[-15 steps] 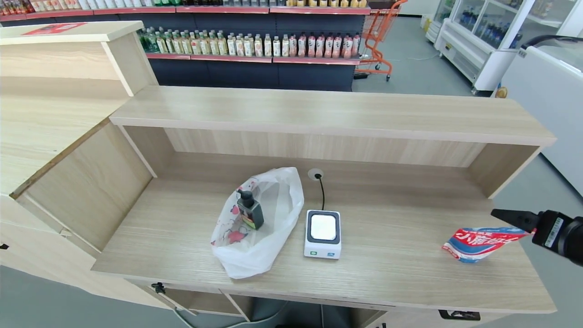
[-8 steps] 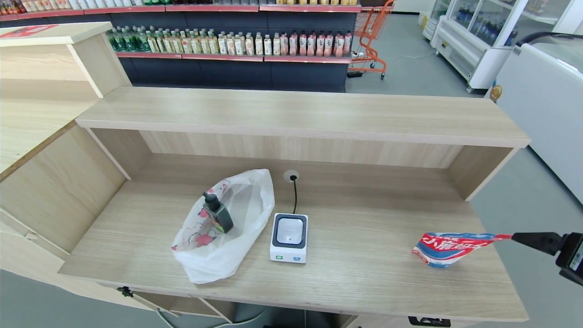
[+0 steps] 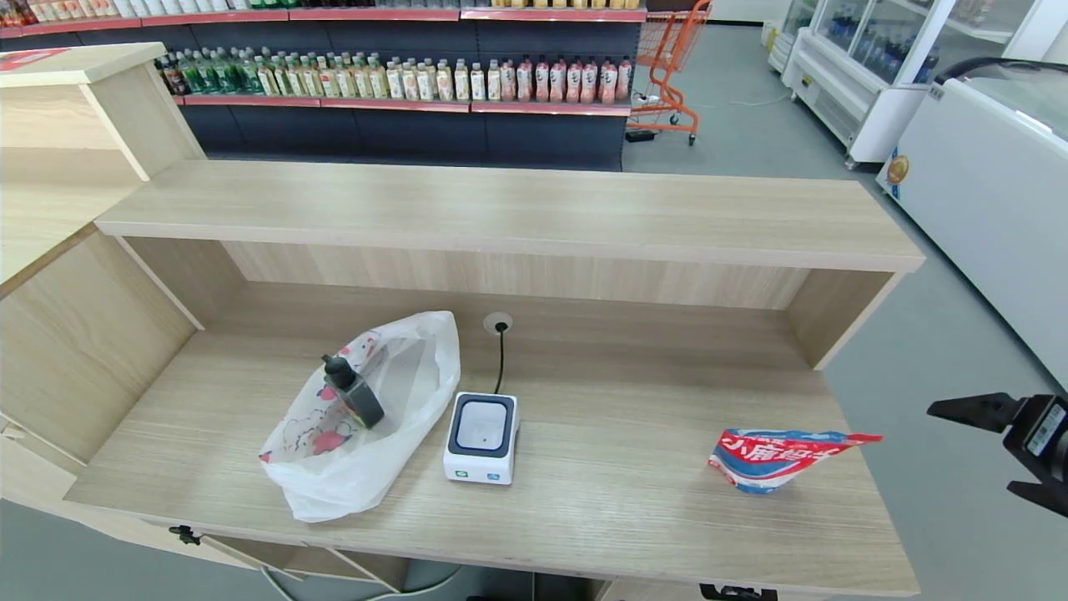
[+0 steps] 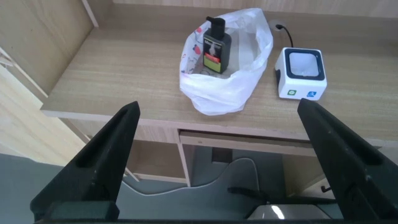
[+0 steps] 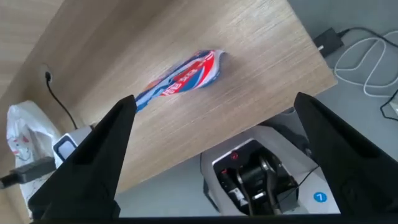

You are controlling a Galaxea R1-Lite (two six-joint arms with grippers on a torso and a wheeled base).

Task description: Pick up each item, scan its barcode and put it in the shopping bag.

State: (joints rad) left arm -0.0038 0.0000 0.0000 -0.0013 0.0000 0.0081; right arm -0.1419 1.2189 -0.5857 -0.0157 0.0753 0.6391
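Your right arm hangs off the right end of the counter (image 3: 634, 509). Its claw (image 3: 972, 448) is spread wide and grips nothing. The red-and-blue pouch (image 3: 780, 457) lies on the counter near it, untouched. Your left claw (image 4: 219, 109) is likewise wide apart and empty, held out before the counter's near edge. It faces the shopping bag (image 4: 227, 74), which holds a dark pump bottle (image 4: 216, 50) and lies just beside the scanner (image 4: 300, 71).

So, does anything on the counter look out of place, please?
The pouch lies near the counter's right end, outside the shopping bag, with the open right tool apart from it. The bottle leans inside the bag.
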